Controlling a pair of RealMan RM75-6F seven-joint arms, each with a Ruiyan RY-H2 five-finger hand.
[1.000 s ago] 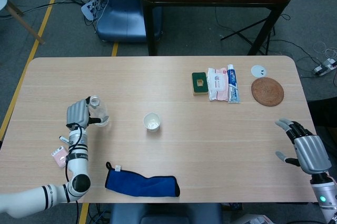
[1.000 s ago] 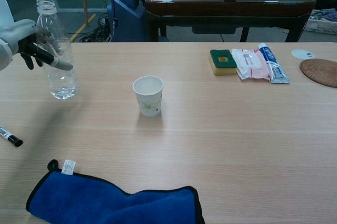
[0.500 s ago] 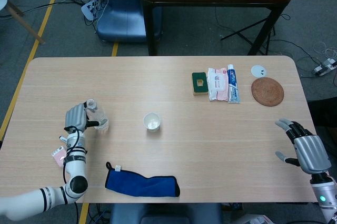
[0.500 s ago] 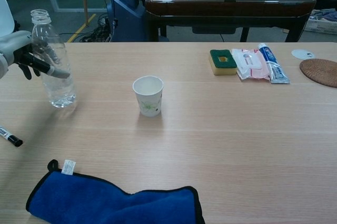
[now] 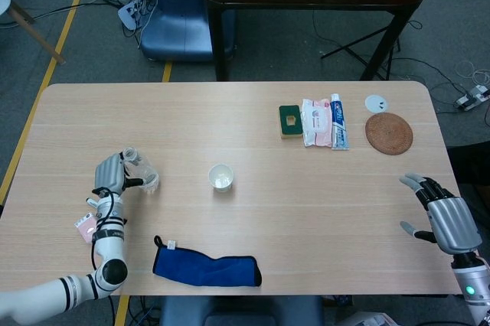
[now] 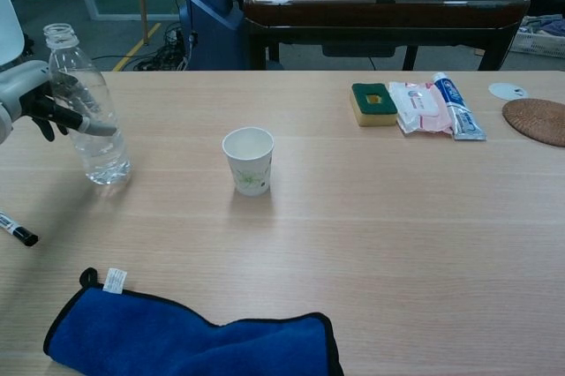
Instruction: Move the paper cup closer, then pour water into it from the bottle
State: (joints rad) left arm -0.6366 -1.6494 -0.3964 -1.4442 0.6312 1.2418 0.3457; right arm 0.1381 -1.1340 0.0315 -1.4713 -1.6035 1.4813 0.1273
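Reading labels: nothing legible from where I stand; the cup (image 6: 248, 160) has a green printed motif, the bottle (image 6: 88, 107) is clear and bare, the tube (image 6: 457, 107) carries blue and red print too small to read.
Left hand: the left hand (image 5: 111, 173) grips the bottle around its middle, fingers wrapped across the front; bottle is uncapped, tilted a little, base on the table (image 5: 306, 203) at the left side.
Right hand: the right hand (image 5: 444, 215) hovers over the table's right side, fingers spread and holding nothing.
Cup: upright, near the table's middle, well apart from the bottle.
Head view only: the right hand, and a pink item (image 5: 84, 226) by the left wrist.
Both views: a marker (image 6: 16, 230) at the left.
Other things: cloth (image 6: 190, 336) at the near edge; sponge (image 6: 373, 102), wipes (image 6: 419, 107) and coaster (image 6: 538, 120) at the far right.
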